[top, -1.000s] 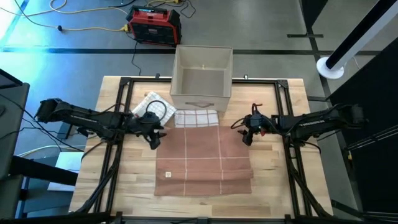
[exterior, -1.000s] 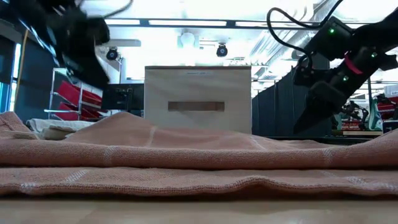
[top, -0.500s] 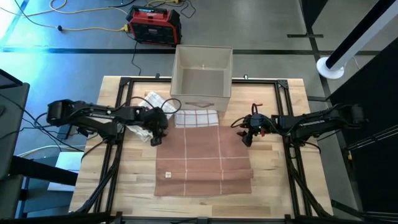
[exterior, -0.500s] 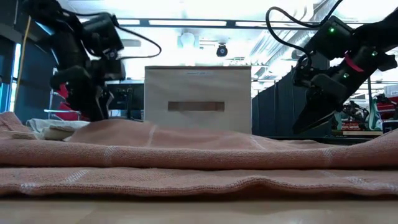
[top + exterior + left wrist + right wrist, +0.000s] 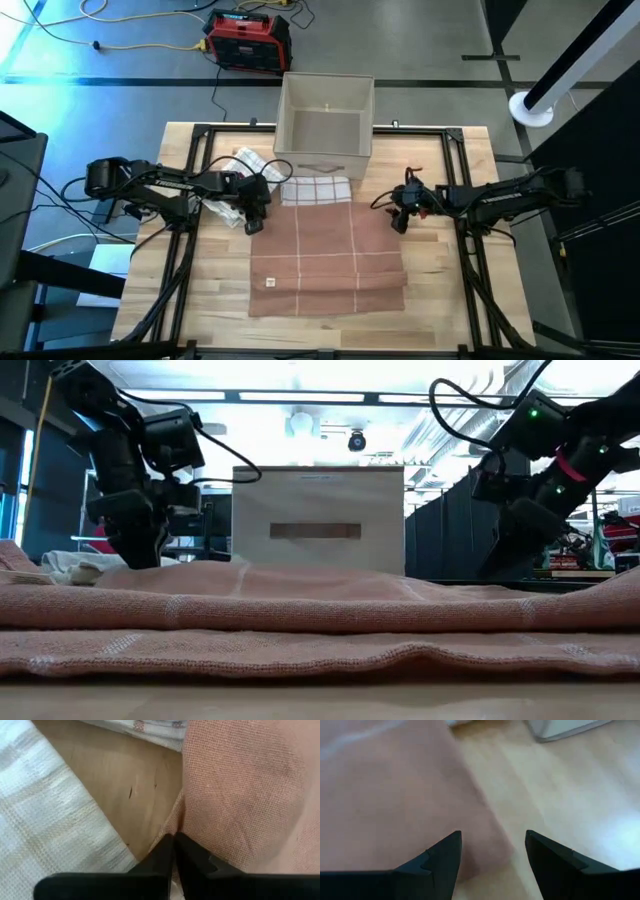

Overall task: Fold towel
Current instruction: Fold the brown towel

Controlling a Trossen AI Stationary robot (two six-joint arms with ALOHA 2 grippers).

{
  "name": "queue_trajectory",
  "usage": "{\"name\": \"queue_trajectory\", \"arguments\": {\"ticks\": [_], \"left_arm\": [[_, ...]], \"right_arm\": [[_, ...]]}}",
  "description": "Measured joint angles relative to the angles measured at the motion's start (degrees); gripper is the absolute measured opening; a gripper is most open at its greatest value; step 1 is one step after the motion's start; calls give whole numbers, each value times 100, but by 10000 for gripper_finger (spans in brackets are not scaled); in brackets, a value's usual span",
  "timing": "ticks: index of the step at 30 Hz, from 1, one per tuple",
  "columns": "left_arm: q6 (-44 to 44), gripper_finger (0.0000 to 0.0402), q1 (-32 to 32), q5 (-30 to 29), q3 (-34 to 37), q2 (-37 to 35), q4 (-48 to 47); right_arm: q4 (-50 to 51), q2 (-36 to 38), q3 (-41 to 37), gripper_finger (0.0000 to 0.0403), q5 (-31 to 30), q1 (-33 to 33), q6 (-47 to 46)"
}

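Having swung in, left end effector (image 5: 252,222) pinches shut on towel (image 5: 325,255) corner; right end effector (image 5: 398,222) waits wide beside the opposite corner.

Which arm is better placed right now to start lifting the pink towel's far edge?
Left. The left hand is shut on the pink towel at its far left corner. The right hand is open above the far right corner, gripping nothing.

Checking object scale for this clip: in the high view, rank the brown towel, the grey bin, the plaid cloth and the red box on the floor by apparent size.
1. Brown towel
2. Grey bin
3. Red box
4. Plaid cloth
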State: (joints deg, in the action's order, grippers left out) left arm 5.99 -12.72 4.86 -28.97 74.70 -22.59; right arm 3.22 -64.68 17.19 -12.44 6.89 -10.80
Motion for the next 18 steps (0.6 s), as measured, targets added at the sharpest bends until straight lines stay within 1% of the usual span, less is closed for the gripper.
{"name": "queue_trajectory", "arguments": {"ticks": [2,3,4,7,9,11,12,15,16,18], "left_arm": [[84,5,1,1,0,0,-8],[134,3,1,1,0,0,-12],[180,2,3,1,0,0,-13],[242,1,3,1,0,0,-15],[251,0,3,1,0,0,-17],[279,0,3,-1,0,0,-20],[282,0,3,-8,0,0,-20],[360,0,5,-83,0,0,-20],[436,0,5,-124,-14,0,-42],[561,0,3,-251,-118,2,-174]], "right_arm": [[-11,-77,0,206,-248,71,187],[-60,-150,0,206,-240,147,213],[-95,-244,1,206,-132,240,219],[-129,-637,2,202,485,491,180],[-239,-892,28,187,710,568,132],[-336,-1083,39,154,745,573,21],[-385,-1138,44,130,753,573,-57],[-407,-1124,48,36,813,571,-275],[-349,-1069,73,20,804,571,-347],[-208,-895,142,13,745,571,-517]]}}
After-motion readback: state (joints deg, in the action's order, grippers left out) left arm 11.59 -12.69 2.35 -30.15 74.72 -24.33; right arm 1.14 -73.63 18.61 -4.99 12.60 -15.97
